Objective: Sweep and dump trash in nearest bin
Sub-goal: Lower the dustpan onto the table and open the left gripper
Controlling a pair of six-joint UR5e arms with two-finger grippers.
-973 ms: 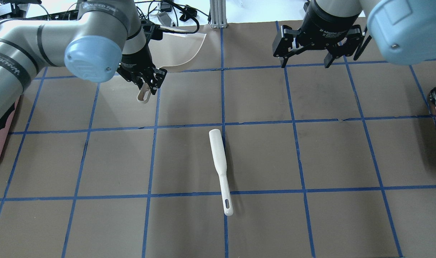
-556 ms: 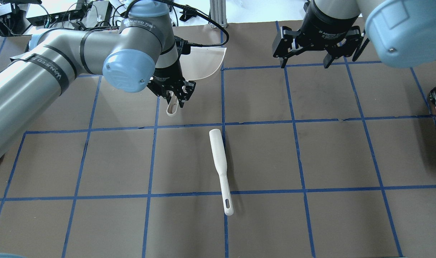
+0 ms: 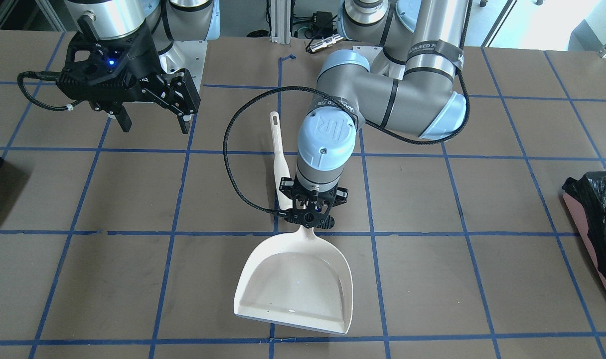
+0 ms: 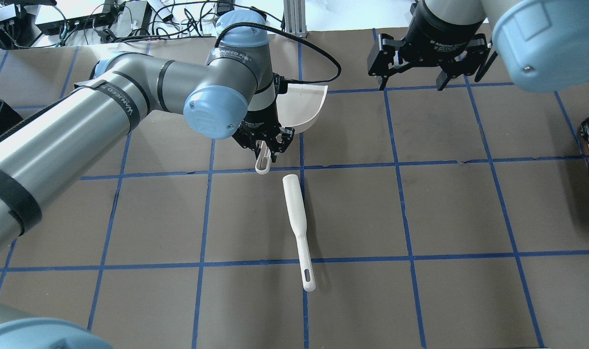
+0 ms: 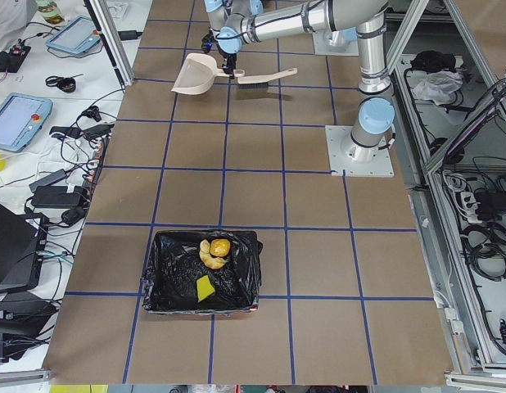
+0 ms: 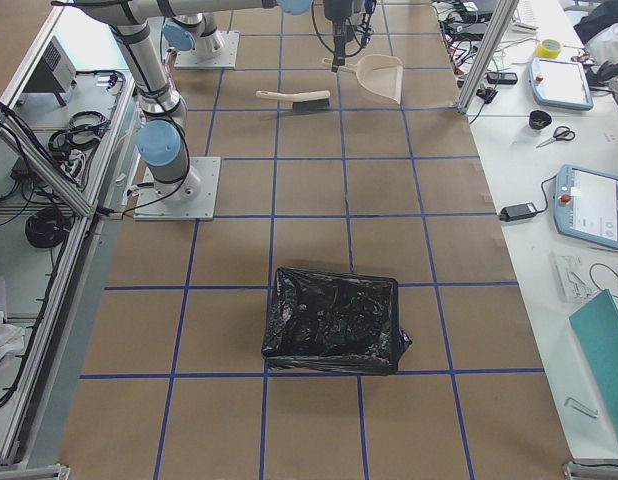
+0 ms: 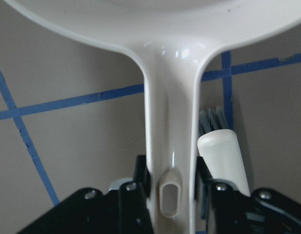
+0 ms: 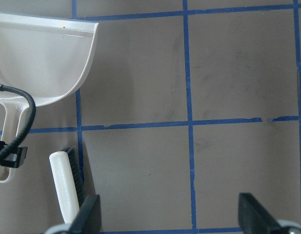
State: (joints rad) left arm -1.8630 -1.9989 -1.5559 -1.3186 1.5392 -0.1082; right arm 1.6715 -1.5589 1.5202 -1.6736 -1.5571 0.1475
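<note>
L fingers (image 7: 140, 195) clamped tight on pan (image 3: 293, 279) handle. L gripper (image 4: 264, 145) holds it w/ handle end just beside brush (image 4: 297, 228) head. R gripper (image 4: 411, 85) spread wide, empty, well apart. Pan is empty; trash (image 5: 214, 250) lies in bin (image 5: 163, 274) at robot's left end. Prob. dump's done, pan-return step. Next: lower pan flat, let go w/o nudging brush.

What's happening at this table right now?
The left gripper is shut on the dustpan by its handle. The pan is empty and sits beside the brush, which lies loose on the table. The right gripper is open and holds nothing. The trash lies in the bin at the robot's left end of the table, so dumping looks done.
</note>
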